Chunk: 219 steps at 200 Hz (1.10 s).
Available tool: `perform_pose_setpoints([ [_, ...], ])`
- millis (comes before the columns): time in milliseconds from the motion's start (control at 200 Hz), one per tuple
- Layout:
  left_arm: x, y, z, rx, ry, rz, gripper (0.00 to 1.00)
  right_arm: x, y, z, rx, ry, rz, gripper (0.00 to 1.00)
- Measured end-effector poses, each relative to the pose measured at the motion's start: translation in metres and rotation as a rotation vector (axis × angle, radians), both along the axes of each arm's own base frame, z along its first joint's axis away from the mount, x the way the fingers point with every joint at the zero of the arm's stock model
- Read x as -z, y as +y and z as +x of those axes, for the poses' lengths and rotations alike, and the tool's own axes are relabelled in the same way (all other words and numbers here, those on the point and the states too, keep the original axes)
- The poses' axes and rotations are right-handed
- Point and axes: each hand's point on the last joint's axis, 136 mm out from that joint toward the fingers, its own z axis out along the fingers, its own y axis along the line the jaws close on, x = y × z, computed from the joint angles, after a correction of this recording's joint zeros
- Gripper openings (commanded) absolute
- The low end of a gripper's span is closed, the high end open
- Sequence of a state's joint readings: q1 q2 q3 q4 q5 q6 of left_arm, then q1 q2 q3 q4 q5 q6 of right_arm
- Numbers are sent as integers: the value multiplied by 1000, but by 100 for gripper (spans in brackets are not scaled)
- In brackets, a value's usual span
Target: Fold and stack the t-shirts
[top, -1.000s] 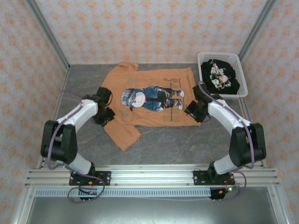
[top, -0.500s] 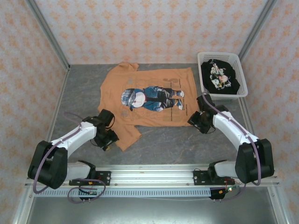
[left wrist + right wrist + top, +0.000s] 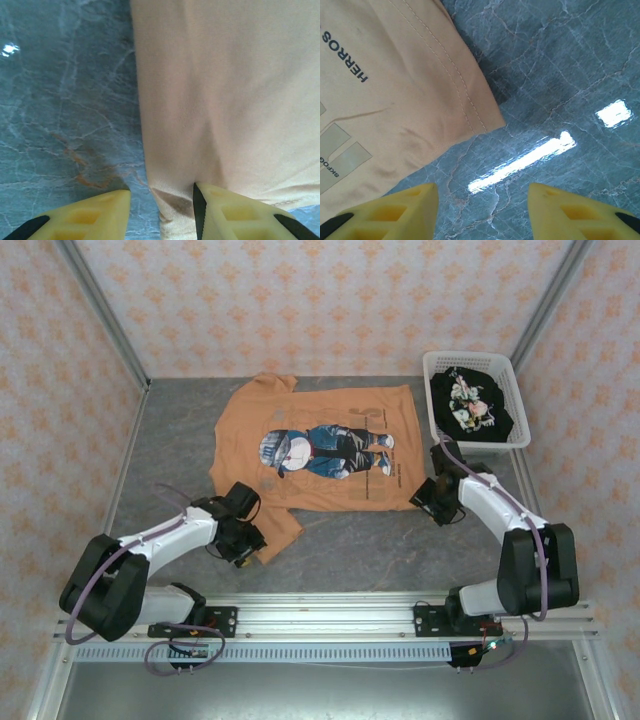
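While the orange-tan t-shirt [image 3: 330, 410] lies spread flat, print up, on the grey table [image 3: 400, 540], I see the left gripper [image 3: 160, 192] low over the end of its near sleeve; the jaws stand partly apart, the sleeve hem lies between them, and nothing is clamped; one yellow finger [image 3: 240, 210] overlaps the cloth. The right gripper [image 3: 482, 192] sits just beside the shirt's near right hem corner; its jaws stand moderately apart over bare table, holding nothing. The black t-shirt [image 3: 470, 405] lies bunched in the white basket [image 3: 470, 357] at the far right.
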<state>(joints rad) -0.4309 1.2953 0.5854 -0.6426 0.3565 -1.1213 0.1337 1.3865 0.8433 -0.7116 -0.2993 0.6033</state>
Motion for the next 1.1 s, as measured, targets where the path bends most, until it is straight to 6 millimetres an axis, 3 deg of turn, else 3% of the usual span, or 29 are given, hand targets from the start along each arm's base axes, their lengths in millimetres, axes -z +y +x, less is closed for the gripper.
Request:
perform_pose_setpoints([
  [110,1,0,-1,-23,4,4,26,0,-1,1,5,-5,0,49],
  [180,3,3,-3,-32,22,22,0,2,-3,1,10,-6,-2,49],
  [335,1,3,-5,-28,32,50,0,7,-6,0,31,-3,-5,47],
  [480,-1,4,-8,-11,-1,58,0,11,-5,5,64,-9,4,37],
  [671,-4,10,-30,-5,-20,28,0,23,-7,6,104,27,-4,24],
  [1096,-10,17,-41,-31,-27,28,0,42,-23,13,165,148,-29,29],
])
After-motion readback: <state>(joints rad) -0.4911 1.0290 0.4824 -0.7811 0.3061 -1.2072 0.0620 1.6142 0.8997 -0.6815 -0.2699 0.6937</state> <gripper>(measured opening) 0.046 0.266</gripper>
